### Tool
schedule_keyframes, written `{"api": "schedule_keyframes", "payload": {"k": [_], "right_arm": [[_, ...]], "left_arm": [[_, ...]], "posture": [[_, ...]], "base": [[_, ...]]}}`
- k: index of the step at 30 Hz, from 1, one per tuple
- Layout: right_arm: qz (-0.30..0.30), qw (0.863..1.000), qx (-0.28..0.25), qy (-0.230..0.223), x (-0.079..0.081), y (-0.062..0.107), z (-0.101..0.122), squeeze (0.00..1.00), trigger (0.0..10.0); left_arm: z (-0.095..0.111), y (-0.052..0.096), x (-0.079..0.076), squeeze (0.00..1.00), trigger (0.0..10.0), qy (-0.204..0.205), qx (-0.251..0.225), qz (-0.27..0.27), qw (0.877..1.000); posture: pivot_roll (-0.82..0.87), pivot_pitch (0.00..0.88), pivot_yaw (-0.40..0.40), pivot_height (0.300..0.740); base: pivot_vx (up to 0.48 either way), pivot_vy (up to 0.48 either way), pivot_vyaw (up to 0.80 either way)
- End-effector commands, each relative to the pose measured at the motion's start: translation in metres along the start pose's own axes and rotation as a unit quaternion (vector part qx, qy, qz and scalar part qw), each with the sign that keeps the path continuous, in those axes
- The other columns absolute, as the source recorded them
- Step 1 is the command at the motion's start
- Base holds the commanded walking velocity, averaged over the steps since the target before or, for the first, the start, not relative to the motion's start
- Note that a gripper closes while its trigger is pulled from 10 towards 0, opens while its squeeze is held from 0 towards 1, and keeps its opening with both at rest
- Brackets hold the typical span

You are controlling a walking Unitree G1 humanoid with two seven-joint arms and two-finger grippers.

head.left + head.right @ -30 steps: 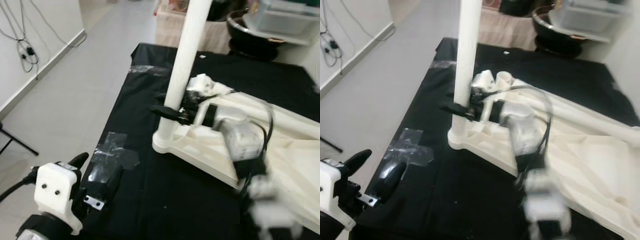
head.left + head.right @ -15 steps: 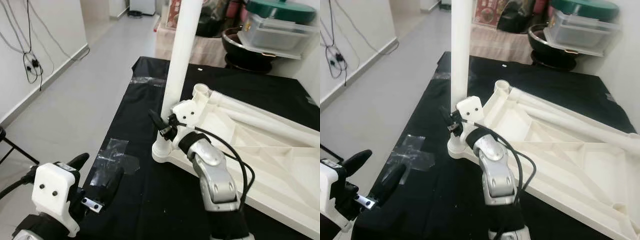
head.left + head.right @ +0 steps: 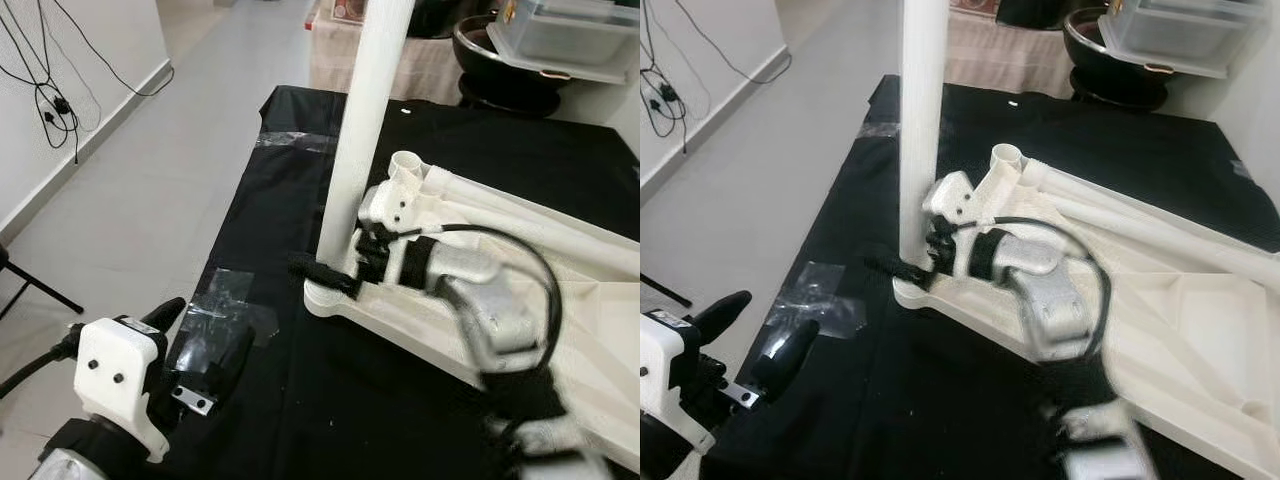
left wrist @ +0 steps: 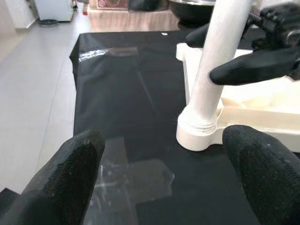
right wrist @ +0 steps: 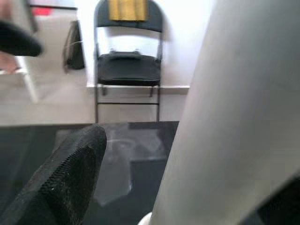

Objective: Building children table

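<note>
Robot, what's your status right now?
Right tool open around upright table leg. Left tool open, idle. Leg seated in tabletop corner socket. Nothing blocking.

We see a black sheet (image 3: 300,400) spread flat over a table. Patches of clear tape (image 3: 225,305) lie on the sheet near its left edge, with another strip (image 3: 290,140) further along that edge. Directly on the sheet rests an upturned white table top (image 3: 560,310), ribbed underside up. One white leg (image 3: 365,130) stands upright from the corner socket (image 3: 335,295) nearest the tape.
</note>
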State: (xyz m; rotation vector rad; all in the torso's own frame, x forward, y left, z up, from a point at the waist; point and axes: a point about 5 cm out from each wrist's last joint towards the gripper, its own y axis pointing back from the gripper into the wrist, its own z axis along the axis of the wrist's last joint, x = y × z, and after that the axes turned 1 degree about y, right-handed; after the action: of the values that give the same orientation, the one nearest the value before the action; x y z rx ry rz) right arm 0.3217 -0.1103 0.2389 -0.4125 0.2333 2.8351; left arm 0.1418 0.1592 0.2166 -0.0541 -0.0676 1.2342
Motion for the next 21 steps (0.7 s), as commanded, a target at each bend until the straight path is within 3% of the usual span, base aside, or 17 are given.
{"api": "schedule_keyframes", "payload": {"k": [1,2,5,8,9,11,21], "right_arm": [[0.058,0.998,0.014,-0.014,-0.002,-0.003,-0.008,0.0,10.0],[0.058,0.998,0.014,-0.014,-0.002,-0.003,-0.008,0.0,10.0],[0.063,0.998,0.0,-0.028,-0.024,-0.009,-0.005,0.0,10.0],[0.069,0.997,-0.007,-0.033,-0.028,-0.011,-0.003,0.0,9.7],[0.078,0.996,-0.011,-0.036,-0.031,-0.013,0.0,0.0,7.2],[0.107,0.993,-0.011,-0.04,-0.032,-0.016,0.002,0.0,0.0],[0.175,0.984,-0.011,-0.044,-0.039,-0.013,0.001,0.0,0.0]], "left_arm": [[-0.003,0.001,-0.002,0.0,10.0,0.012,0.008,0.0,1.0],[-0.003,0.001,-0.002,0.0,10.0,0.012,0.008,0.0,1.0],[-0.003,0.003,-0.001,0.0,10.0,0.011,0.009,0.003,1.0],[-0.003,0.003,-0.001,0.0,10.0,0.011,0.009,0.004,1.0],[-0.004,0.003,-0.001,0.0,10.0,0.011,0.01,0.004,1.0],[-0.004,0.004,-0.001,0.0,10.0,0.011,0.01,0.005,1.0],[-0.004,0.005,0.0,0.0,10.0,0.009,0.011,0.007,1.0]], "posture": [[0.21,0.175,-0.11,0.74],[0.21,0.175,-0.11,0.74],[0.22,0.181,-0.113,0.74],[0.22,0.183,-0.114,0.74],[0.23,0.184,-0.114,0.74],[0.23,0.185,-0.116,0.74],[0.24,0.184,-0.12,0.74]], "base": [[0.0,0.0,0.0],[0.0,0.0,0.0],[0.0,0.0,0.0],[0.0,0.0,0.0],[0.0,0.0,0.0],[0.0,0.0,0.0],[0.0,0.0,0.0]]}}
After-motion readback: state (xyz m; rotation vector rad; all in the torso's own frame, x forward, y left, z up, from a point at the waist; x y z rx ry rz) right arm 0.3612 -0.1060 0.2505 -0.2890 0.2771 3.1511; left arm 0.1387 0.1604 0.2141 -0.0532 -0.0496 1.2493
